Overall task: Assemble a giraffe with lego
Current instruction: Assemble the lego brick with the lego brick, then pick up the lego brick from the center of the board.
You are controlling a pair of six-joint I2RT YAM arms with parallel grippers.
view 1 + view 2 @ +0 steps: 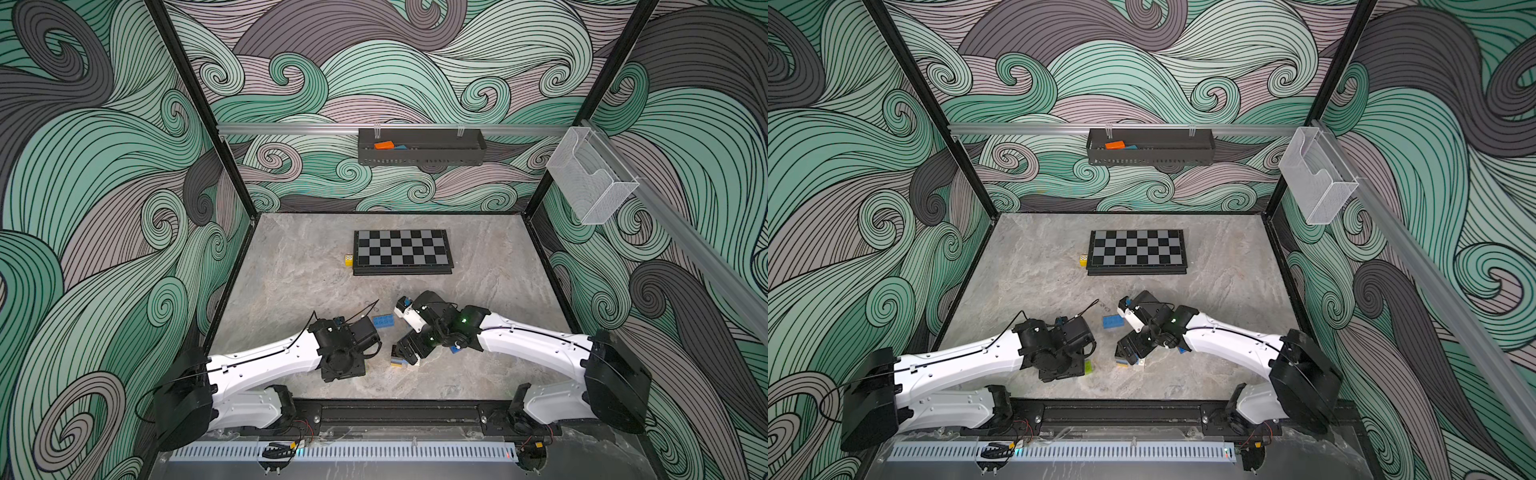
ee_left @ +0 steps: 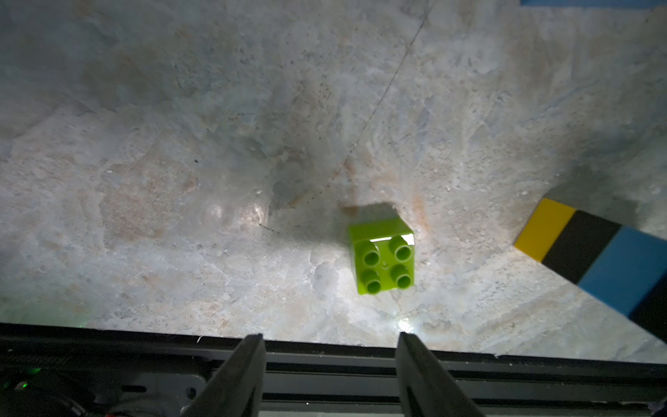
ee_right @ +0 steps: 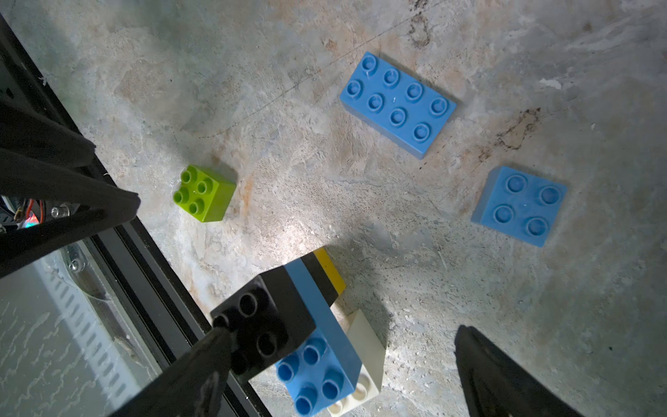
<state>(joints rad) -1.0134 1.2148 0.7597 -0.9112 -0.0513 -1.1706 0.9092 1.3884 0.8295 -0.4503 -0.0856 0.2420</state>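
The left gripper (image 2: 330, 337) hangs near the green brick (image 2: 380, 258), fingers half apart and empty, ready to grab it. The right gripper (image 3: 344, 332) has its fingers wide around the half-built giraffe (image 3: 267, 325) by the front rail (image 2: 541, 364), maybe touching, to steady it.

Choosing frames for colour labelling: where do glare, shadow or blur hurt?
Left wrist view: a white glare streak on the lime green brick. Right wrist view: the half-built stack throws shadow on the table; the near fingers are dark, soft-edged. In both top views the long blue brick looks small, soft.
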